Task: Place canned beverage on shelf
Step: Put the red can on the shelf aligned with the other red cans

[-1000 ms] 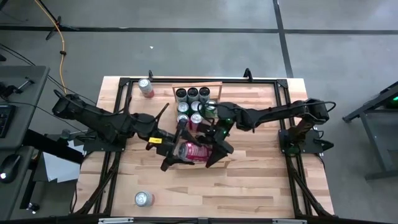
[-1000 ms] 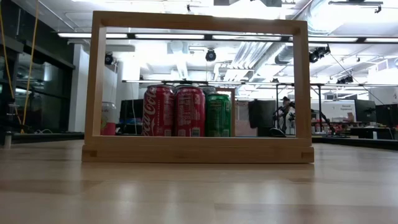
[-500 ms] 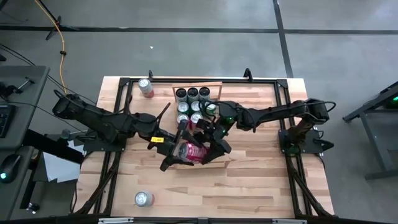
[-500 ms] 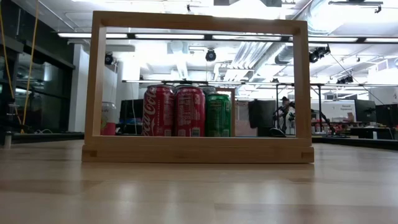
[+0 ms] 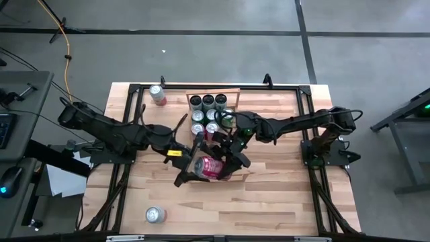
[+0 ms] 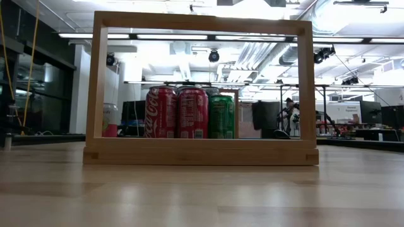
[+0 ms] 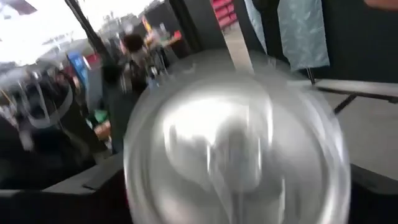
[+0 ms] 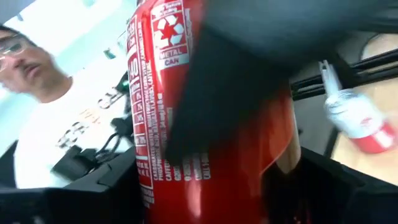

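From above: red can [image 5: 208,166] on its side over the near end of the shelf [image 5: 235,90], between left gripper [image 5: 193,165] on its left and right gripper [image 5: 229,161] on its right. At least one claw holds it up; cannot tell which.

Low view: only the shelf [image 6: 202,151] with three standing cans [image 6: 189,112]; no claw.

Left wrist: round can end [image 7: 233,143] very close, blurred.

Right wrist: can wall [image 8: 161,93] with a dark part across it.

Probably full and rather heavy, smooth and slippery, thin wall easy to dent. Best to take at mid-body, gently.
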Robot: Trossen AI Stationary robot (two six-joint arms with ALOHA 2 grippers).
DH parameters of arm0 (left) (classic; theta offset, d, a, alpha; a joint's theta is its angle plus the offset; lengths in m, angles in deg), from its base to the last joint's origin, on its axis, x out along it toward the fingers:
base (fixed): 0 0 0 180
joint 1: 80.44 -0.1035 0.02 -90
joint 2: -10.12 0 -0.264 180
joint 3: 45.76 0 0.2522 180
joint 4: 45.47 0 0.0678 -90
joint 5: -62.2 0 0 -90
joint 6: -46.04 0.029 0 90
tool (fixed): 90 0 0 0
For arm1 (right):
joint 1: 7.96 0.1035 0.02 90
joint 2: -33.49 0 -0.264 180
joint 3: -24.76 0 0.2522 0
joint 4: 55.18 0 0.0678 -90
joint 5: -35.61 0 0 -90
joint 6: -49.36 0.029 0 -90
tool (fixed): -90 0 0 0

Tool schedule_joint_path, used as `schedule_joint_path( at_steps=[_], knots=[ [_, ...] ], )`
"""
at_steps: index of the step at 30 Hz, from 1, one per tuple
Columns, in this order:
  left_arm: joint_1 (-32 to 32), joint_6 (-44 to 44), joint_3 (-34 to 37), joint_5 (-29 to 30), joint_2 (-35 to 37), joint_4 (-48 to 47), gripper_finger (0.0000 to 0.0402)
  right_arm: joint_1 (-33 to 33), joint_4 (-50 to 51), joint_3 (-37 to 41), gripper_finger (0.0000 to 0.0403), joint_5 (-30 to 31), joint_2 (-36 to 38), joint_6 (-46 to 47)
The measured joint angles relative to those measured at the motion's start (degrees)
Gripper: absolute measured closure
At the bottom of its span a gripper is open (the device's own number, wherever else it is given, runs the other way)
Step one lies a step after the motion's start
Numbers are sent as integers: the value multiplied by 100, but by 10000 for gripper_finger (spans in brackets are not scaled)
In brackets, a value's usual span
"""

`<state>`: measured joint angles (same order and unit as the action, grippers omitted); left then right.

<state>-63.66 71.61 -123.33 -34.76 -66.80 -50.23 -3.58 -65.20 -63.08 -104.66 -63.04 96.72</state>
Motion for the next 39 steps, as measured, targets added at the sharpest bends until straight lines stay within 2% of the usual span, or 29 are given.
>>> schedule_joint_path(
  at_steps=[4, 11, 14, 18, 23, 27, 29, 31, 34, 36, 39],
  knots=[
    [-2, -239, 15, 245, -4, -229, 22, -88, -7, -14, 109, -295, 24, 21],
    [-4, -1022, 10, 662, 317, -945, 14, -345, 358, -14, 109, -771, 66, -46],
    [-36, -1513, 4, 953, 669, -1689, 13, -420, 984, -17, 109, -923, 129, -345],
    [-44, -2229, 29, 1396, 1171, -2942, 13, -548, 2221, -17, 109, -909, 307, -1235],
    [-17, -3051, 602, 2088, 1937, -3131, 12, -854, 4329, -17, 109, 58, 763, -2701],
    [-20, -3506, 1418, 2721, 2513, -2350, 12, -1142, 5955, -8, 109, 1455, 1278, -3648],
    [-20, -3701, 1892, 3001, 2693, -1569, 12, -1254, 6226, 148, 109, 2039, 1578, -3757],
    [-21, -3877, 2396, 3252, 2831, -832, 12, -1336, 6054, 495, 109, 2420, 1920, -3604],
    [-26, -4146, 3024, 3579, 2834, 431, 12, -1379, 5146, 1339, 109, 2816, 2526, -2977],
    [-26, -4200, 3315, 3796, 2742, 1198, 12, -1360, 4107, 2075, 109, 3182, 2903, -2343],
    [-29, -4068, 3526, 4207, 2467, 2131, 12, -1165, 1744, 3137, 109, 3980, 3170, -1273]
  ],
)
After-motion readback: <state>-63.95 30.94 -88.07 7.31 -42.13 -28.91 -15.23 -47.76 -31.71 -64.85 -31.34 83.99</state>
